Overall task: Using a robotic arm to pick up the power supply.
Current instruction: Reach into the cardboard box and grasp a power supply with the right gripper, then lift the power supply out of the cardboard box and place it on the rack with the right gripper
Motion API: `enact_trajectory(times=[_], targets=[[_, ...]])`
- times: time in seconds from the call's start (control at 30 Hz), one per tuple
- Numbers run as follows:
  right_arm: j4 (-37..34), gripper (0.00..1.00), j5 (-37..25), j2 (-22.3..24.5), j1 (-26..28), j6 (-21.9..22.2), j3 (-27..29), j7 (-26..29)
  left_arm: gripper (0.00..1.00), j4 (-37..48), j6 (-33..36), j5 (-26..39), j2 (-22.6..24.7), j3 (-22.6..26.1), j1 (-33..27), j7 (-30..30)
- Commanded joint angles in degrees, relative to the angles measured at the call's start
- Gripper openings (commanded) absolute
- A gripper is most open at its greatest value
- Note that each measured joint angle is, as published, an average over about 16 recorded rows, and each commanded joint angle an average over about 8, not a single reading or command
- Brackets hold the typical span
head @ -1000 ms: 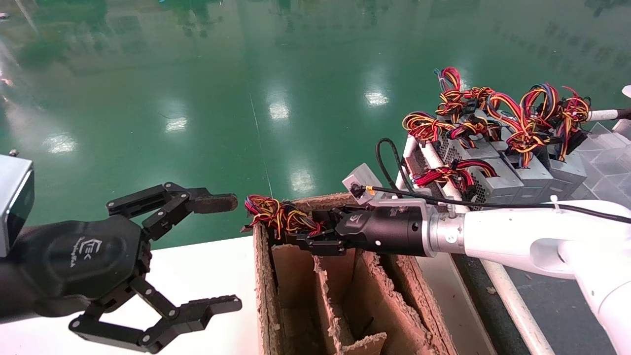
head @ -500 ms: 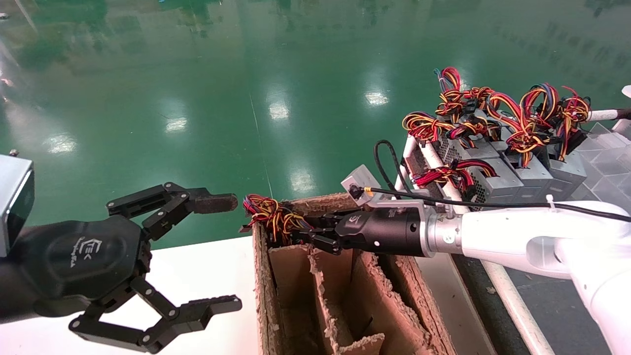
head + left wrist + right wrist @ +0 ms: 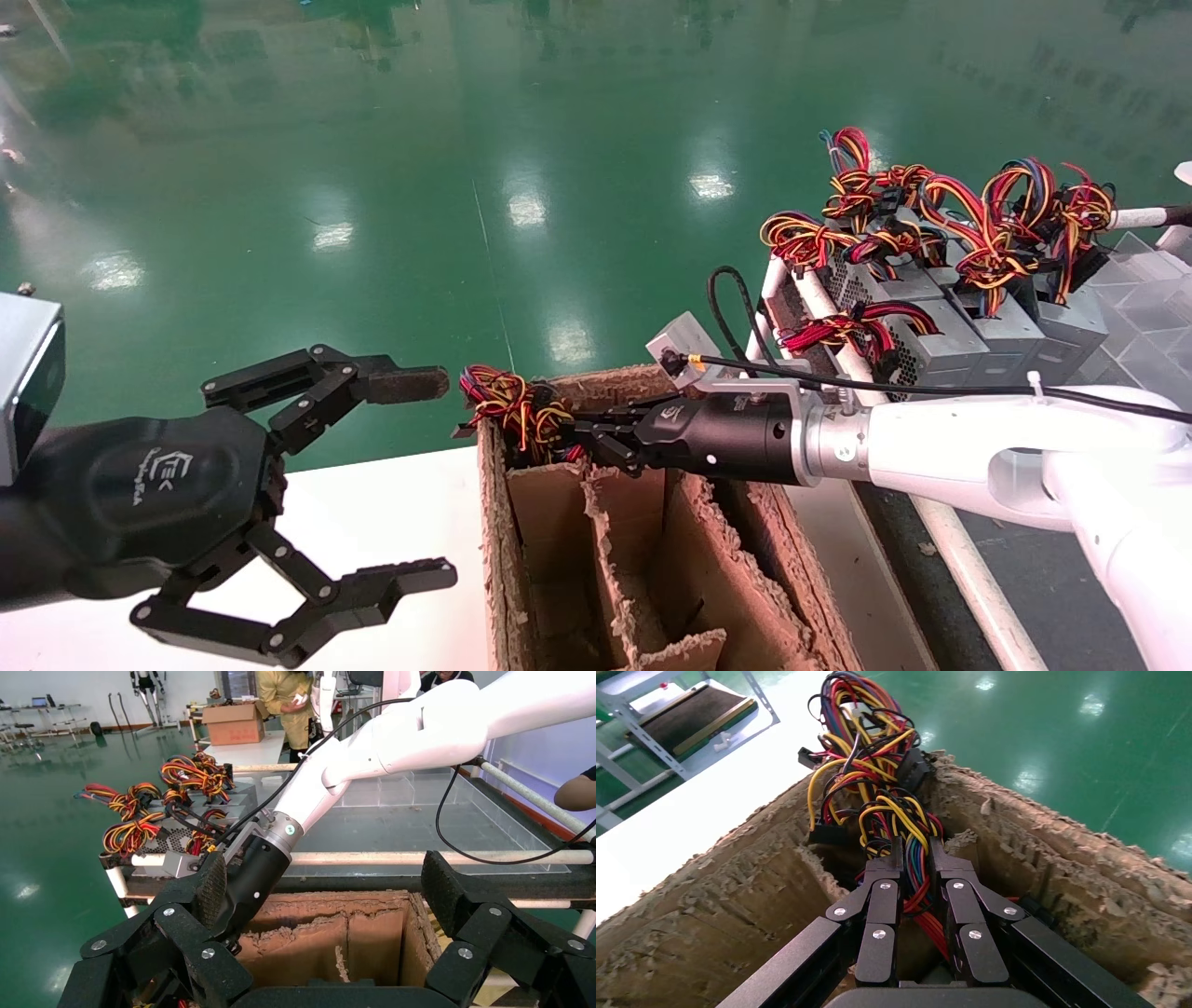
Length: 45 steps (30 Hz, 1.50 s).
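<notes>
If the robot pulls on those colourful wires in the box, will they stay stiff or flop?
Probably flop: the wires already curl in loose loops. The right hand pinches a thick bundle of them, but they might slide. The part down inside the cardboard box is hidden.

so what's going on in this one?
The right gripper is reaching into the far end of a torn cardboard box, shut on the wire bundle of a power supply whose body is hidden inside. More power supplies sit on the rack to the robot's right. The left gripper hangs open over the white table, idle.
</notes>
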Motion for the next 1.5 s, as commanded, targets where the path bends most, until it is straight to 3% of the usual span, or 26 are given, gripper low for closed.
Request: enact_trajectory(times=[0.03, 0.33, 0.87, 1.13, 1.5], targets=[[-0.3, 0.00, 0.2, -0.1, 0.0, 0.3, 0.1, -0.4, 1.00, 0.0, 0.0, 0.0, 0.0, 0.0, 0.0, 0.0], [-0.8, 0.00, 2.8, 1.4, 0.6, -1.9, 1.9, -2.2, 1.00, 0.0, 0.0, 0.0, 0.0, 0.0, 0.0, 0.0], [-0.5, 0.00, 9.2, 8.9, 5.5, -12.5, 6.4, -2.6, 1.00, 0.0, 0.0, 0.0, 0.0, 0.0, 0.0, 0.0], [-0.1, 0.00, 12.6, 14.4, 10.8, -16.4, 8.8, -1.1, 1.00, 0.0, 0.0, 0.0, 0.0, 0.0, 0.0, 0.0], [-1.4, 0.00, 14.3, 23.8, 19.8, -16.7, 10.1, 3.4, 1.00, 0.0, 0.0, 0.0, 0.0, 0.0, 0.0, 0.0]])
